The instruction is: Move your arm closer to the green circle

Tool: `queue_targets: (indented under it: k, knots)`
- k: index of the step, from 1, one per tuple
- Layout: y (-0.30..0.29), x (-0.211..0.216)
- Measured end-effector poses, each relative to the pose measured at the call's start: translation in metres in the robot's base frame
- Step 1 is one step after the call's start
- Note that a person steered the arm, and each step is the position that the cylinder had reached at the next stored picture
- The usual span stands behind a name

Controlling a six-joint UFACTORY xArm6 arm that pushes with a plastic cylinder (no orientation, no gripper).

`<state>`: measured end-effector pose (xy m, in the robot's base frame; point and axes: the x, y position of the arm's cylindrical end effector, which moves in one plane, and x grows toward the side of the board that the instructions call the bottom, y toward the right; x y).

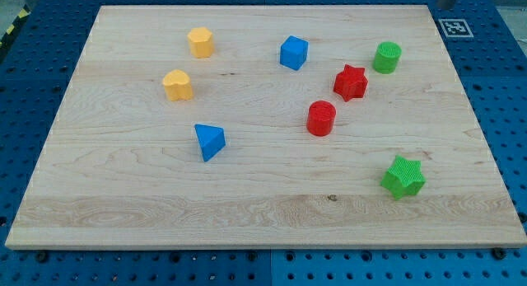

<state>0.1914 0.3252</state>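
Note:
The green circle (pixel 386 57) stands near the board's top right. A short grey stub of the rod shows at the view's top edge, and my tip (pixel 447 6) is just beyond the board's top right corner. It is up and to the right of the green circle and well apart from it. The red star (pixel 351 82) lies just down-left of the green circle. The red circle (pixel 321 119) is further down-left.
A blue block (pixel 293 53) sits at top centre and a blue triangle (pixel 209 142) left of centre. Two yellow blocks (pixel 200 42) (pixel 177 85) are at upper left. A green star (pixel 403 177) is at lower right. A black-and-white marker (pixel 455 26) sits by the wooden board (pixel 123 195).

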Motion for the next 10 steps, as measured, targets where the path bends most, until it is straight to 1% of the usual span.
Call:
queue_targets:
  k: [10]
  knots:
    - [-0.025,0.0]
